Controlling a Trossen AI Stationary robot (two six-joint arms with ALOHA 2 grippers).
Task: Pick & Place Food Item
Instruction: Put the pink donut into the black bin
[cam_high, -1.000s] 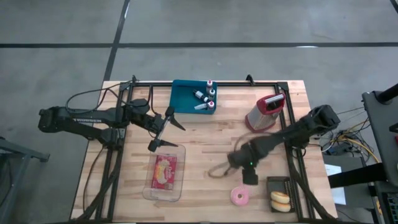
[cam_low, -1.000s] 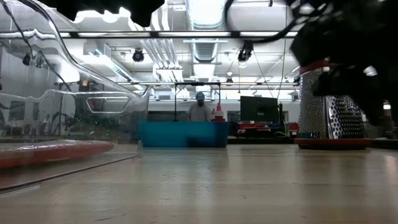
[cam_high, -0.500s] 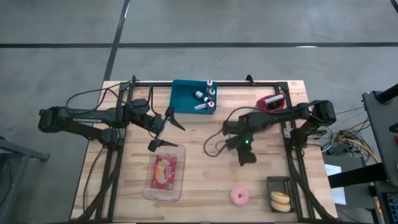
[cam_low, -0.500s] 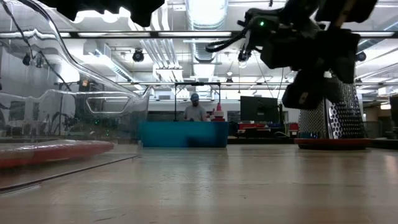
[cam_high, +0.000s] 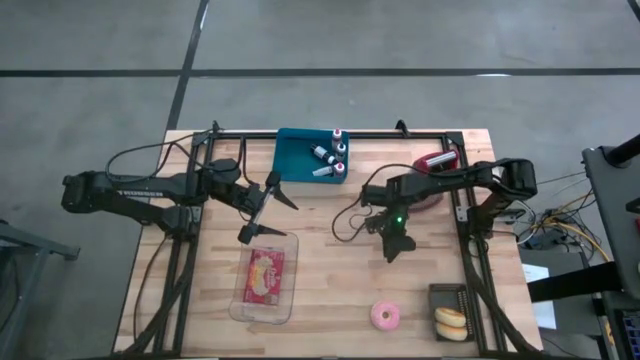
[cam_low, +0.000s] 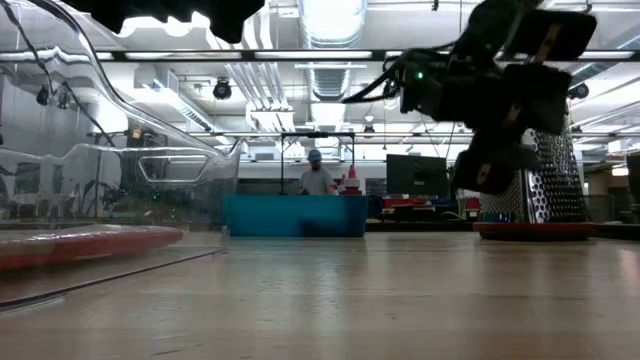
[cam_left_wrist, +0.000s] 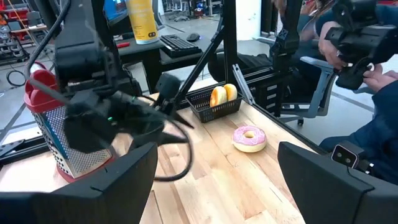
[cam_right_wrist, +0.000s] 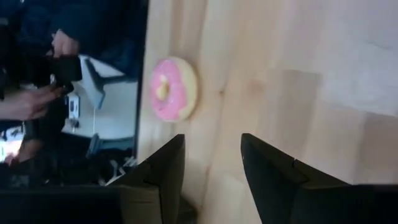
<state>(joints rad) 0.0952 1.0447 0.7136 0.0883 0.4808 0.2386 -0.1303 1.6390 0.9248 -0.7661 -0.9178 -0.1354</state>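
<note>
A pink frosted donut (cam_high: 385, 316) lies flat on the wooden table near its front edge; it also shows in the right wrist view (cam_right_wrist: 173, 89) and the left wrist view (cam_left_wrist: 250, 138). My right gripper (cam_high: 393, 247) is open and empty above the table's middle, on the far side of the donut and apart from it; its wrist view (cam_right_wrist: 211, 180) shows the donut past its fingers. My left gripper (cam_high: 262, 211) is open and empty at the table's left, just beyond a clear container (cam_high: 265, 282) that holds a red-and-yellow food item.
A dark basket (cam_high: 452, 310) with yellow donuts stands at the front right corner. A red-topped grater (cam_high: 432, 165) stands at the far right, partly under my right arm. A blue tray (cam_high: 312, 155) with small bottles is at the far edge. People sit beyond the table.
My right gripper has gone from near the pink donut and the basket toward the table's far edge, and its arm has swung over the grater. The donut has stayed where it was.
</note>
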